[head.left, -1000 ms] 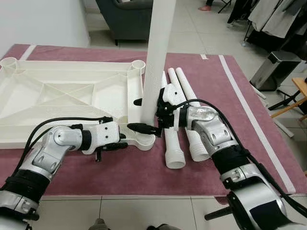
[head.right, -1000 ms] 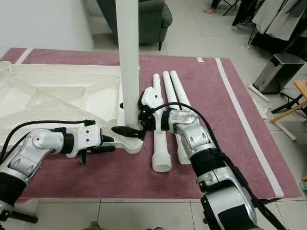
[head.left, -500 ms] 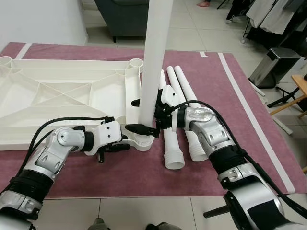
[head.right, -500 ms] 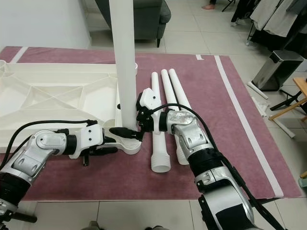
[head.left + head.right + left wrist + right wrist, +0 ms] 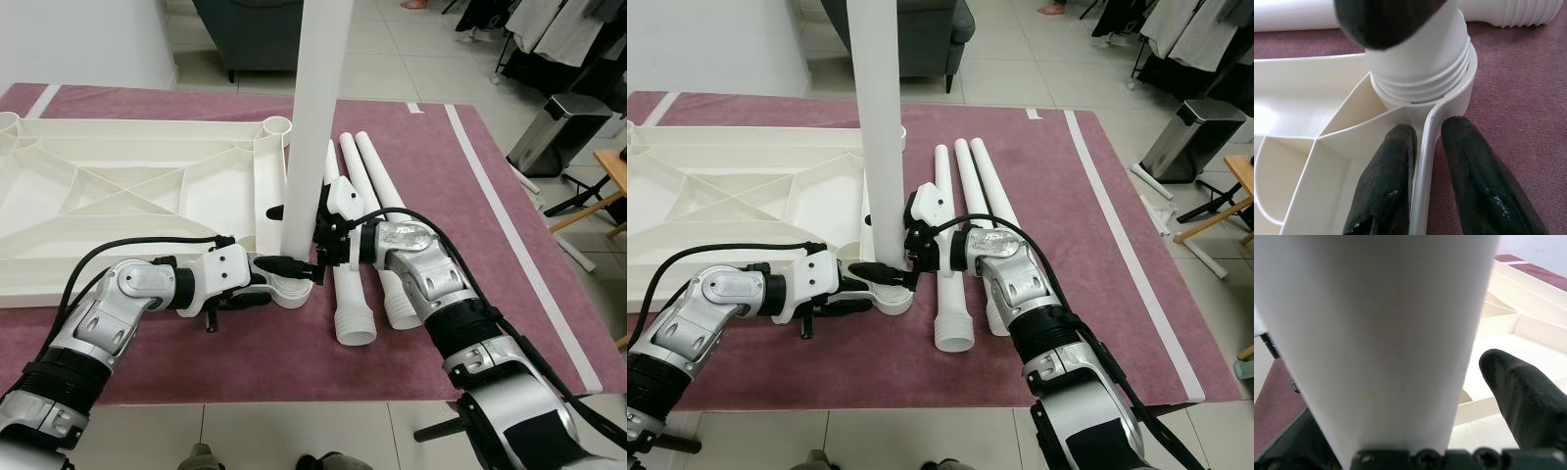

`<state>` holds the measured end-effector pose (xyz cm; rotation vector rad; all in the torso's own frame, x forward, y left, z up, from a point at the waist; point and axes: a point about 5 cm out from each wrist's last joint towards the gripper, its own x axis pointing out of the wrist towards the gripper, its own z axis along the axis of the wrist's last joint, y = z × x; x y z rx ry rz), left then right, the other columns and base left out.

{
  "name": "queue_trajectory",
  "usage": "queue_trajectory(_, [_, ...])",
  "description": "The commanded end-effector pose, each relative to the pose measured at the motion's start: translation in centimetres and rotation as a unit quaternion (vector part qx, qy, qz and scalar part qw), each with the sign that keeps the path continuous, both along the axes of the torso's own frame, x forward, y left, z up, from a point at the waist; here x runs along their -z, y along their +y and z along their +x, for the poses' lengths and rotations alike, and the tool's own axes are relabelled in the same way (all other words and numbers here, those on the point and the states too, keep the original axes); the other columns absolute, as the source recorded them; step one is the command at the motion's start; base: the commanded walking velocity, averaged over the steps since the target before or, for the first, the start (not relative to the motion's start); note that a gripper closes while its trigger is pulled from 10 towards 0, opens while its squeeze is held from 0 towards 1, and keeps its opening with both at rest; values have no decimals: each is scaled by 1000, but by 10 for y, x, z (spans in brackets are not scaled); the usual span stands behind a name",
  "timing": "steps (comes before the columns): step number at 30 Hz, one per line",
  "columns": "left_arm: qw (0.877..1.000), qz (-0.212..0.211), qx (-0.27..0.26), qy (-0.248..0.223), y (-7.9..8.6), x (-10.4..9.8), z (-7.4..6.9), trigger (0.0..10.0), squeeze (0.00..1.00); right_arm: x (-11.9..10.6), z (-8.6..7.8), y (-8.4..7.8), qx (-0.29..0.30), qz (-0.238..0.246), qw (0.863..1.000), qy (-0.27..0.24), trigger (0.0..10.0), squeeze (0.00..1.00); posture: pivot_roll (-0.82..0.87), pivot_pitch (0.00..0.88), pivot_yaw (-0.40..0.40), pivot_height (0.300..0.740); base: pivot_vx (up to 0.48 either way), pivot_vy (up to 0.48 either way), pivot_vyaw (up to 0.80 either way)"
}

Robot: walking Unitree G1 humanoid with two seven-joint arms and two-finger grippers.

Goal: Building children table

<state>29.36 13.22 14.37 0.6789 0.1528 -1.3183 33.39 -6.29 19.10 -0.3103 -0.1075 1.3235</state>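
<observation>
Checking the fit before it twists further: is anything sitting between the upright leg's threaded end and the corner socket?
Nothing visible: the upright leg already sits with its threaded end in the corner socket, held by the right gripper.

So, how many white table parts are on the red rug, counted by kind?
Tabletop: 1
Leg standing in the corner socket, held by the right gripper: 1
Legs lying on the rug: 3
Total: 5

Head cameras look down; wrist cameras sit close against the upright leg [image 5: 312, 127].
</observation>
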Motion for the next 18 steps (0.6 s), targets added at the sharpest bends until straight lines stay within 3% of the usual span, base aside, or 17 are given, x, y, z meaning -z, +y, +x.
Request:
queue_trajectory(1, [1000, 1, 17, 12, -1, 0, -5, 10000, 0, 5, -3, 3, -7, -7, 1000, 3, 10000, 0, 123, 101, -48, 740, 0, 0, 0])
queue_trajectory(4, [1000, 0, 16, 12, 0, 0, -5, 10000, 0, 6, -3, 3, -7, -7, 1000, 4, 10000, 0, 124, 102, -48, 740, 0, 0, 0])
queue_trajectory(5, [1000, -1, 16, 12, 1, -1, -6, 8549, 0, 6, -3, 3, -7, -7, 1000, 4, 10000, 0, 125, 101, -49, 740, 0, 0, 0])
queue_trajectory(7, [1000, -1, 16, 12, 2, -1, -6, 8549, 0, 6, -3, 3, -7, -7, 1000, 4, 10000, 0, 125, 101, -49, 740, 0, 0, 0])
queue_trajectory(8, [1000, -3, 15, 13, 2, -1, -7, 6471, 0, 6, -3, 3, -7, -7, 1000, 4, 10000, 0, 126, 99, -50, 740, 0, 0, 0])
queue_trajectory(9, [1000, -4, 15, 13, 3, -2, -7, 5333, 0, 6, -3, 3, -7, -7, 1000, 4, 10000, 0, 125, 99, -51, 740, 0, 0, 0])
queue_trajectory(11, [1000, -4, 15, 13, 3, -2, -7, 5333, 0, 6, -3, 3, -7, -7, 1000, 4, 10000, 0, 125, 99, -51, 740, 0, 0, 0])
queue_trajectory(14, [1000, -6, 13, 13, 6, -3, -9, 4235, 0, 6, -2, 2, -6, -8, 1000, 4, 10000, 0, 125, 97, -53, 740, 0, 0, 0])
queue_trajectory(18, [1000, -6, 13, 14, 8, -3, -10, 4353, 0, 6, -2, 2, -5, -8, 1000, 3, 10000, 0, 125, 97, -53, 740, 0, 0, 0])
